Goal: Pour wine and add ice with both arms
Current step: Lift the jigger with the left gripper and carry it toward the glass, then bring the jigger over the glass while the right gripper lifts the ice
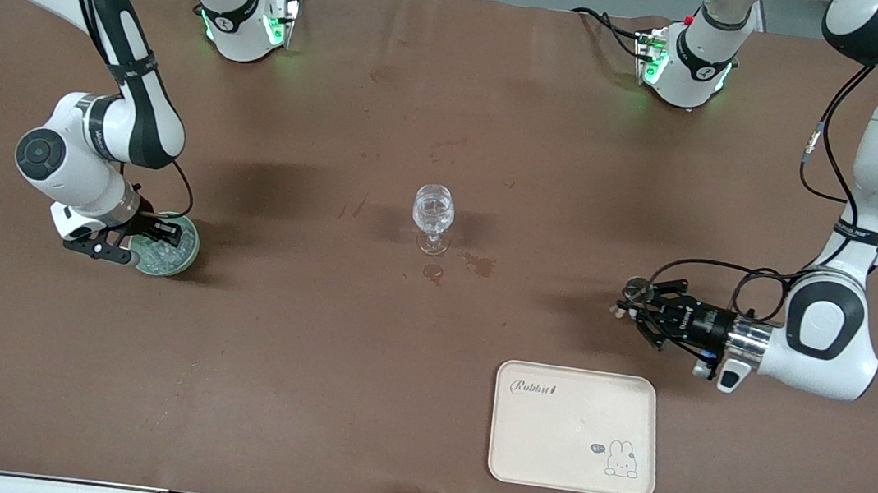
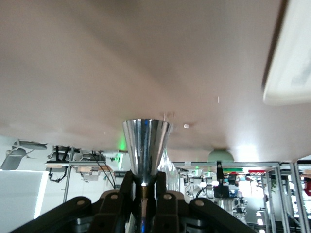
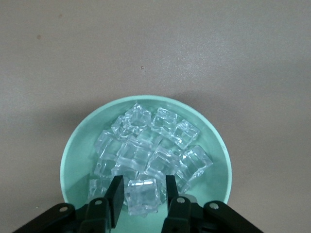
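Overhead, the stemmed glass (image 1: 432, 217) stands mid-surface; the right gripper (image 1: 159, 235) dips into the green bowl (image 1: 186, 255) toward the right arm's end. Meanwhile the left gripper (image 2: 144, 187) pinches a shiny metal cup (image 2: 145, 148). Closer in, the right gripper (image 3: 142, 193) brackets one cube of ice (image 3: 142, 195); squeeze squarely, lift straight.

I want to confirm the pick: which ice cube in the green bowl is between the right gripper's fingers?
The ice cube at the heap's edge nearest the right gripper. It alone sits between the two black fingers; the other cubes lie heaped deeper in the bowl.
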`<state>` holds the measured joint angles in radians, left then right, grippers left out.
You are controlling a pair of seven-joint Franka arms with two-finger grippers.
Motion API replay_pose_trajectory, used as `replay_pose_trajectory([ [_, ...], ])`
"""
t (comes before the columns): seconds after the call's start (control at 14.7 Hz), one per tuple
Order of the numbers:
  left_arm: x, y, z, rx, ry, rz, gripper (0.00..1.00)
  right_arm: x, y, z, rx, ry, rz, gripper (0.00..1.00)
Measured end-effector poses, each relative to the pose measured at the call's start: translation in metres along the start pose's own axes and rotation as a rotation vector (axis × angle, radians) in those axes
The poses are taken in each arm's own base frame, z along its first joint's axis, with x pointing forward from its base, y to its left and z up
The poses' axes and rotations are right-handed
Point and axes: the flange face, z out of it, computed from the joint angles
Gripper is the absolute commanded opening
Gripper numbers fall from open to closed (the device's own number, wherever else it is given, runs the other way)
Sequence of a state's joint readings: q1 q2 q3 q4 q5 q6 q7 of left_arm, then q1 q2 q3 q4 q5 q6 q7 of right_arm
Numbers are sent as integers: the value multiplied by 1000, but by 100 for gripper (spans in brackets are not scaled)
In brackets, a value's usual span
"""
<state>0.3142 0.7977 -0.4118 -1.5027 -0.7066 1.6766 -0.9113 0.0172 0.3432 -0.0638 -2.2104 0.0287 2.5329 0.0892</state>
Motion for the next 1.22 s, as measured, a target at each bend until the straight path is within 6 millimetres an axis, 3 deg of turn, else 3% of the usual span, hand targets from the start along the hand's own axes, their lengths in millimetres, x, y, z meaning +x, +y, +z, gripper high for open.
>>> replay_pose_trajectory([
  [0.2,-66,24,33,34,45,21,0,0,0,2,-1,-3,0,41],
  [0.41,-116,40,65,47,102,19,0,-1,0,3,-1,-6,0,40],
  [0.68,-171,52,118,70,193,-2,0,-1,0,3,-1,-8,0,17],
  [0.82,-184,53,134,84,257,-17,0,-1,0,3,-2,-19,1,13],
  [1.02,-187,53,148,111,325,-35,0,7,-1,-8,-4,-52,1,11],
  [1.22,-193,55,146,99,335,-52,0,29,-5,-45,-6,-114,-2,9],
])
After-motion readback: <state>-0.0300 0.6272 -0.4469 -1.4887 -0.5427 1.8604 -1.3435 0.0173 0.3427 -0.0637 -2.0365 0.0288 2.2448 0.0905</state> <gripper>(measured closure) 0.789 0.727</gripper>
